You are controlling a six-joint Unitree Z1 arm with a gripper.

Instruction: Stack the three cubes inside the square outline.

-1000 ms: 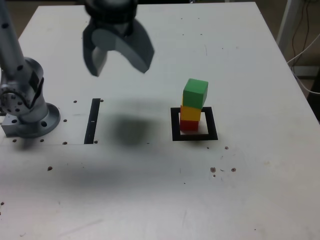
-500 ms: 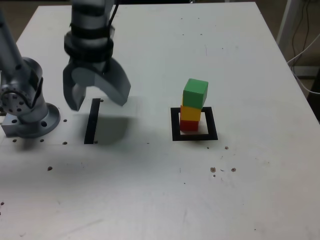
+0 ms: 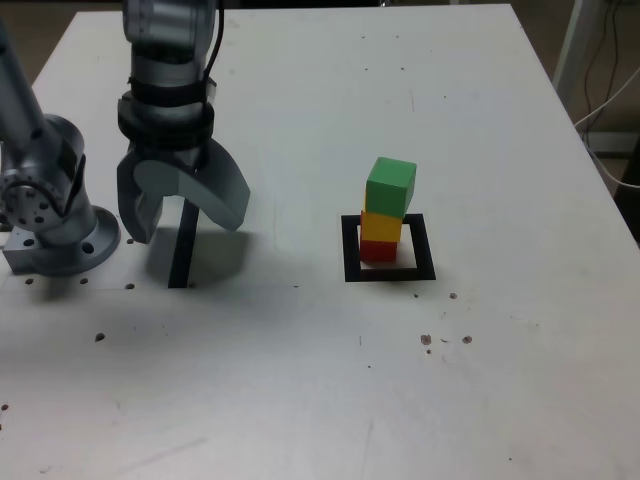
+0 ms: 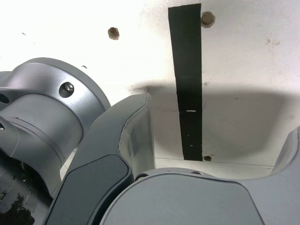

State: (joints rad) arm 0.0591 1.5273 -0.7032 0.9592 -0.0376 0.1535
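Note:
Three cubes stand in one column inside the black square outline (image 3: 350, 250) right of centre in the exterior view: the red cube (image 3: 377, 250) at the bottom, the yellow cube (image 3: 381, 227) on it, the green cube (image 3: 390, 187) on top, set slightly askew. My gripper (image 3: 185, 220) hangs well to the exterior view's left of the stack, low over a narrow black strip (image 3: 183, 250), jaws spread wide and empty. In the wrist view the gripper (image 4: 220, 126) straddles that black strip (image 4: 190, 84); the cubes and the square are out of that view.
The arm's grey base (image 3: 55, 225) stands at the exterior view's left edge, close beside the gripper; it also fills a side of the wrist view as the base (image 4: 42, 117). Small screw holes (image 3: 445, 340) dot the white table. Cables (image 3: 605, 90) hang past the table's right edge.
The gripper has swung to the exterior view's left and come down from high above the table to just over the black strip. It stayed open. The stack has not moved.

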